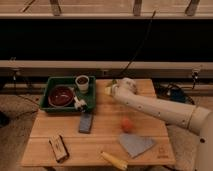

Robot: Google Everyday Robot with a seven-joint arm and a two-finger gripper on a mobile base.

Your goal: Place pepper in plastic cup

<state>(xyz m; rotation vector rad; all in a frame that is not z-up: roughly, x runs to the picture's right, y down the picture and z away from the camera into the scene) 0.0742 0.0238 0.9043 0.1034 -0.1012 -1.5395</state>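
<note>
The plastic cup (108, 89) is a small pale yellow-green shape near the back middle of the wooden table (105, 142). My gripper (114, 88) sits right at it, at the end of the white arm (160, 109) that reaches in from the right. A small dark green bit shows at the gripper's top edge; I cannot tell whether it is the pepper, which I see nowhere else on the table.
A green tray (52, 82) at the back left holds a dark red bowl (61, 95) and a white cup (82, 82). A round orange-red fruit (127, 125), a grey pad (136, 145), a long yellow item (115, 160), a dark blue block (86, 122) and a brown block (59, 148) lie in front.
</note>
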